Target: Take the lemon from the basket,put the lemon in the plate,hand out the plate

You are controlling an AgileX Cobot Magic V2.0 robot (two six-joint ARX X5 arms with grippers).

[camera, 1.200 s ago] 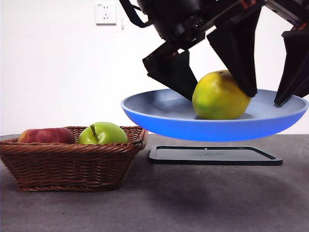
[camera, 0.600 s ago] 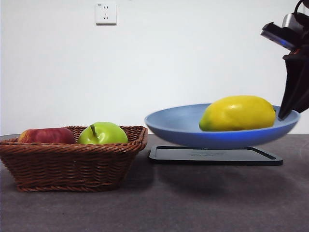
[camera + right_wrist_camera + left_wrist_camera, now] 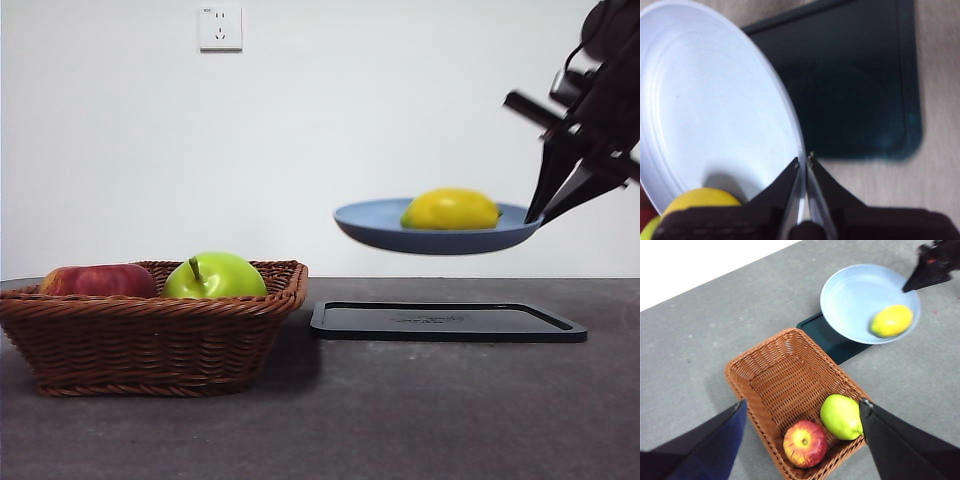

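Now the right gripper [image 3: 545, 212] is up in the air at the far right, its 2 black jaws pinched tight on the rim of the plate [image 3: 380, 222] — the arm above is cut off by the frame edge. That plate, round, shallow, matte light blue, hangs level well above the flat black rectangular tray [image 3: 447, 322], clear of it. On the plate sits the lemon [image 3: 450, 209], smooth, yellow, oval; from the front its underside is hidden by the rim, and in the right wrist view only a yellow sliver shows. The left gripper [image 3: 800, 440] hovers over the basket [image 3: 785, 380] with jaws spread wide — nothing between them. Inside the brown woven wicker sit a green apple [image 3: 841, 416] and a red apple [image 3: 804, 443], side by side. Everything else rests on a grey speckled surface [image 3: 400, 420].
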